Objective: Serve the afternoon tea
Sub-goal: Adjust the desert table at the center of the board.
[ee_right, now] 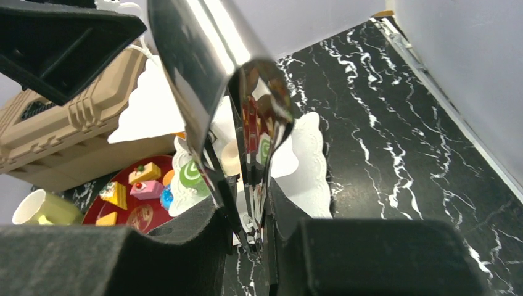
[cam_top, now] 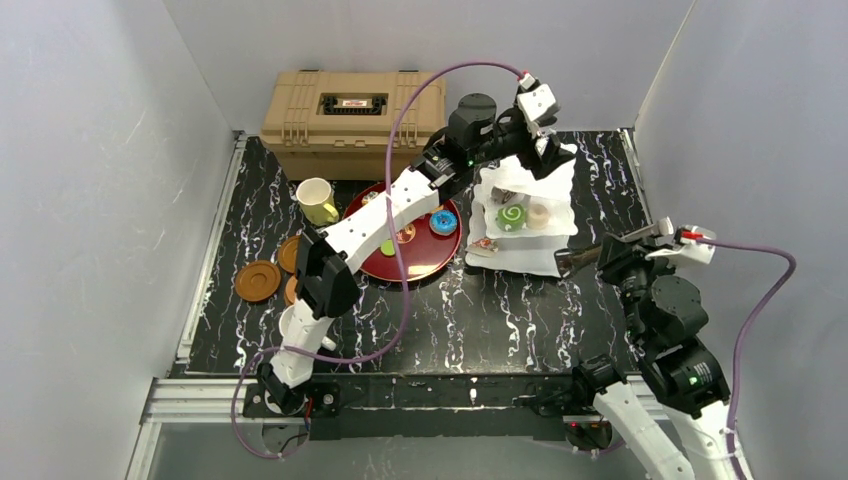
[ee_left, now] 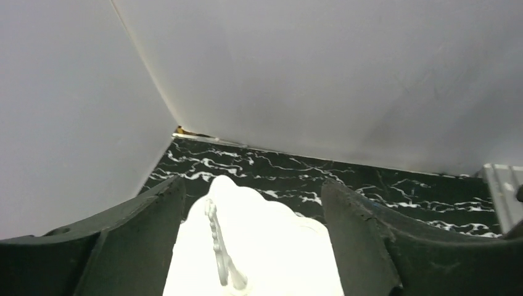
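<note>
The white three-tier stand [cam_top: 525,215] stands right of the tray. Its middle tier holds a green swirl cake [cam_top: 511,217] and a pale doughnut [cam_top: 540,215]. A small cake [cam_top: 486,245] lies on the bottom tier. My left gripper [cam_top: 545,155] is open over the top tier [ee_left: 259,246], one finger on each side, the loop handle [ee_left: 219,253] between them. My right gripper [cam_top: 605,255] is shut on shiny metal tongs [ee_right: 191,61] that point at the stand from the right. Several cakes [ee_right: 145,182] lie on the tray. A pale-yellow mug [cam_top: 318,200] and brown saucers [cam_top: 258,281] sit at the left.
The dark-red tray [cam_top: 430,262] lies under my left arm. A tan case [cam_top: 350,120] stands at the back wall. Grey walls close in the sides and back. The white mug is partly hidden under my left arm.
</note>
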Robot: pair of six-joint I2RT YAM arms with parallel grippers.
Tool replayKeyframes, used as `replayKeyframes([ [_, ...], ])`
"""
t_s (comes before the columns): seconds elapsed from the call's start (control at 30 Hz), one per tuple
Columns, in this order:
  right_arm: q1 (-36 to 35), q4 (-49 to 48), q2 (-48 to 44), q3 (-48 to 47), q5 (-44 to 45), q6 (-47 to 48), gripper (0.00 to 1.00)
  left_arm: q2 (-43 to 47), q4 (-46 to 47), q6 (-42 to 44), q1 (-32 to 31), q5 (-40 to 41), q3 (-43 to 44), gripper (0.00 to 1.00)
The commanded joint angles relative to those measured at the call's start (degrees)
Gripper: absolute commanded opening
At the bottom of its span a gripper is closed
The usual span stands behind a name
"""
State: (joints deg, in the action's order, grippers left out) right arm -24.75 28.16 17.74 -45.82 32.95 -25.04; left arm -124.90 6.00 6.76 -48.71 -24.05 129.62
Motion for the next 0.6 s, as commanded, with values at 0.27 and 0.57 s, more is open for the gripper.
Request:
replayKeyframes([
  [0.27, 0.06, -21.01, 14.12, 1.45, -19.25, 1.54, 0.26, 25.01, -3.83, -0.45, 5.38, 1.95, -18.07, 0.98],
  [0.57, -8.06, -38.73, 34.29, -3.02, -22.53, 4.52, 0.22, 43.75, -19.16, -3.90, 20.08, 7.56, -38.12, 0.98],
])
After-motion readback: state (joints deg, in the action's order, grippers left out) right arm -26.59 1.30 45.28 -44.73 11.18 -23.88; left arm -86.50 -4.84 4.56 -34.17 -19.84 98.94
